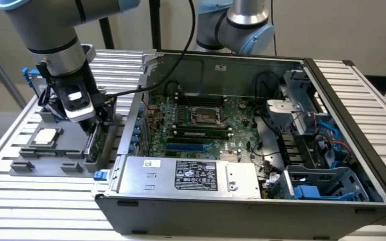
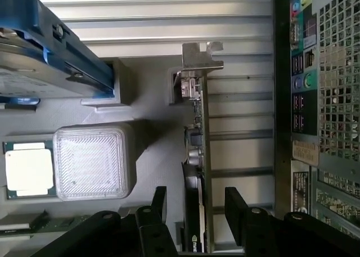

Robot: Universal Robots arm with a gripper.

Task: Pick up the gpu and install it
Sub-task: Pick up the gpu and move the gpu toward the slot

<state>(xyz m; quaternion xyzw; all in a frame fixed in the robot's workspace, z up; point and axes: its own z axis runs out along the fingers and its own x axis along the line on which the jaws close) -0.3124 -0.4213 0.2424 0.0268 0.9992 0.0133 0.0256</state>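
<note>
Nearest, the slatted table (image 1: 38, 201) carries an open computer case (image 1: 247, 213) on the exterior view's right, its power supply (image 1: 193, 175) at the near side and the motherboard (image 1: 210, 120) beyond. Left of the case lies a gray holder (image 1: 45, 161) with a processor chip (image 1: 45, 136). The gpu (image 1: 92, 145) (image 2: 198, 139) stands on edge in the holder, just beside the case. The gripper (image 1: 100, 124) (image 2: 197, 203) straddles the gpu, fingers (image 2: 159, 207) spread either side, not clamped. Farther off sits a hard drive (image 2: 39, 60) with blue rails.
</note>
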